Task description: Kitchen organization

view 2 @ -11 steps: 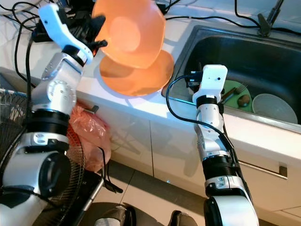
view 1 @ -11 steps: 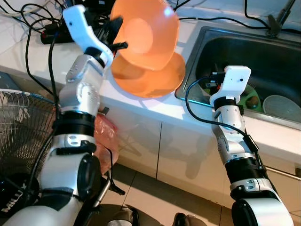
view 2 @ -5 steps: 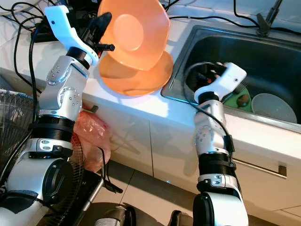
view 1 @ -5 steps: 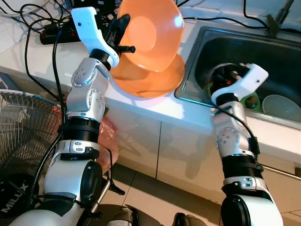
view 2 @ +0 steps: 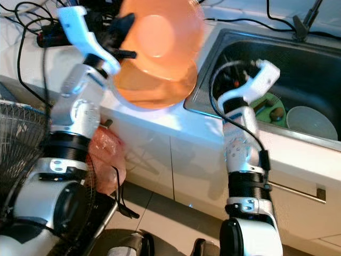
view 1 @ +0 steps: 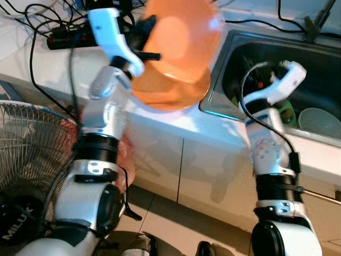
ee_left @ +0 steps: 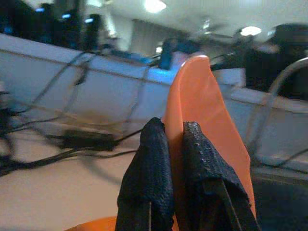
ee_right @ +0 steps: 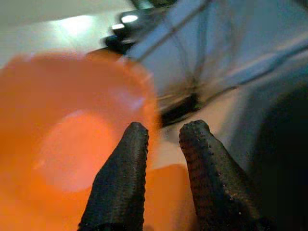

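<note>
An orange bowl [view 1: 181,37] hangs tilted above the counter, its inside facing me. My left gripper [ee_left: 173,127] is shut on its rim, one finger on each side of the wall. Below it a second orange dish [view 1: 170,88] rests on the white counter [view 1: 176,120] by the sink. My right gripper [ee_right: 163,132] is raised over the sink's near-left corner. It points at the held bowl [ee_right: 72,144] from close by, open, with nothing between its fingers [ee_right: 127,159].
The steel sink [view 1: 213,101] to the right holds a green plate [view 1: 281,110] and a white dish [view 1: 317,120]. Black cables and a power strip [view 1: 64,38] lie at the counter's back left. A fan [view 1: 26,144] and a pink bag [view 1: 123,157] stand by the cabinet below.
The left arm has carried the orange bowl a little to the right, toward the sink. The right gripper has risen from the sink's edge and turned toward the bowl.
</note>
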